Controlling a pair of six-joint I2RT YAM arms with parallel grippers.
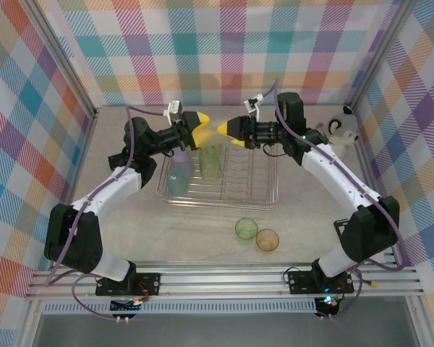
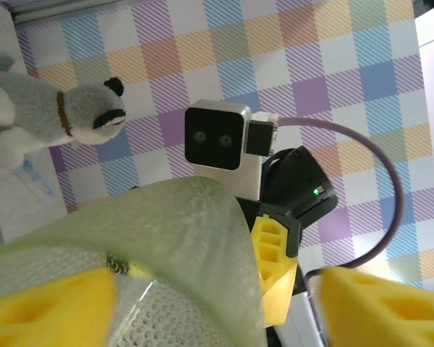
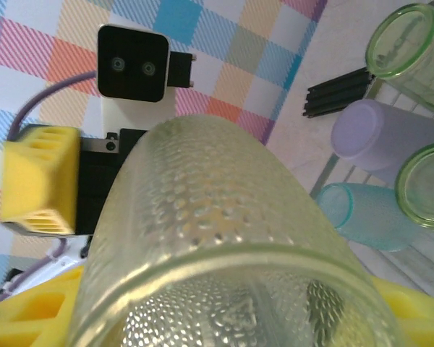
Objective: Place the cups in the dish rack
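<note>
Up above the wire dish rack (image 1: 264, 195), a dimpled pale cup (image 1: 211, 129) hangs between the two arms. The right jaws grip it on both sides. The left jaws stand wide open, one pad (image 2: 43, 303) against it. A lavender cup (image 1: 181, 155), a teal cup (image 1: 177, 181) and a tall green cup (image 1: 211, 165) sit in the rack. A low green cup (image 1: 246, 229) and an orange cup (image 1: 267, 239) stand side by side on the table (image 1: 188, 231).

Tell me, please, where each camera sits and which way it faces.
Top external: above and behind the bases, looking down on the dish rack; left arm and right arm show.
Left wrist: faces the right wrist camera; own fingers show.
Right wrist: faces the left wrist camera; own fingers show.
Both wrist views share the pale green cup.
</note>
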